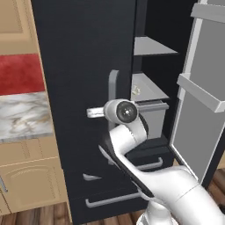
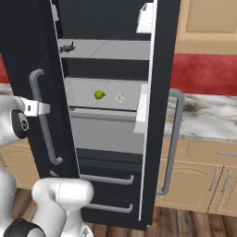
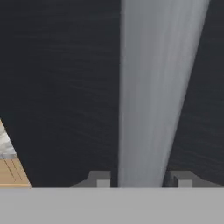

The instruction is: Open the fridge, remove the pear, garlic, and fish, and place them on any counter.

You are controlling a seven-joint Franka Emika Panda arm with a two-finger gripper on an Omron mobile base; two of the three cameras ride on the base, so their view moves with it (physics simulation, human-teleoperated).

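Fridge (image 1: 83,66), black, 2 doors, fills centre of left base view; right door (image 1: 200,88) swung wide open at right edge of frame, grey inner bins showing. Left door partly open.

Gripper (image 3: 142,181) at bottom centre of hand view, open around grey vertical handle (image 3: 155,87) of left door; handle runs up between the 2 dark fingertips (image 3: 101,180), a gap between each and its sides. In right base view, hand at left edge of frame, against same handle (image 2: 41,115).

Pear (image 2: 99,95), yellow-green, on middle grey shelf (image 2: 88,90), centre of right base view. Garlic (image 2: 120,97), off-white, just beside pear to its right, same shelf, not touching. Small dark item (image 2: 67,47), likely the fish, on shelf above, upper left of that view.

2 lower drawers (image 2: 104,178) shut, below shelves.

Marble counter (image 1: 22,114) at left of left base view, over tan cabinets (image 1: 30,184); red wall strip (image 1: 19,72) above. Same counter at right of right base view.
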